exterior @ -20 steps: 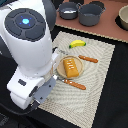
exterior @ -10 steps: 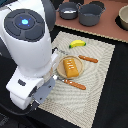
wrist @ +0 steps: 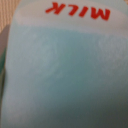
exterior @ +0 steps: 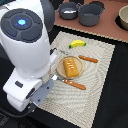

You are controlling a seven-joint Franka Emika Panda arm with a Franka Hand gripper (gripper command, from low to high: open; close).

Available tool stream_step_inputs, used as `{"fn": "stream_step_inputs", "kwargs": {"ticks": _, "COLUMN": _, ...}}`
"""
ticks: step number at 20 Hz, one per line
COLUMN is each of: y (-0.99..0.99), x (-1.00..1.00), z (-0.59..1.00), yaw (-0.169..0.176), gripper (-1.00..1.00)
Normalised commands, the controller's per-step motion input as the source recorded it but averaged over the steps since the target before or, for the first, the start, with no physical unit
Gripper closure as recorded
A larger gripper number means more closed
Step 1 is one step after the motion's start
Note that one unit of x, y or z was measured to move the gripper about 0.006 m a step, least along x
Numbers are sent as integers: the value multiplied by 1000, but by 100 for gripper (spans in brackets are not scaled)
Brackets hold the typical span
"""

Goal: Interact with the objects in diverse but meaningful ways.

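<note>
The pale blue milk carton (wrist: 65, 70) fills the wrist view, very close under the gripper; the jaws are hidden, so I cannot tell their state. If the carton is gripped off-centre, it could tip or slip

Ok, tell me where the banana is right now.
In the exterior view the banana lies on the striped placemat, just beyond the plate holding the yellow-orange slab, toward the pots.

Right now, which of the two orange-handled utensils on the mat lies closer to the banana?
The orange-handled utensil on the far side of the plate, just below the banana. The other utensil lies on the plate's near side.
</note>
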Motion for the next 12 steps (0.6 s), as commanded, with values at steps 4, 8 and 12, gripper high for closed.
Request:
{"fn": "stream_step_inputs", "kwargs": {"ticks": 4, "y": 266, "x": -531, "z": 239, "yaw": 0, "gripper": 100}}
{"fn": "stream_step_inputs", "kwargs": {"ticks": 8, "y": 682, "x": -349, "z": 349, "yaw": 0, "gripper": 100}}
{"fn": "stream_step_inputs", "kwargs": {"ticks": 12, "y": 996, "x": -239, "z": 190, "yaw": 0, "gripper": 100}}
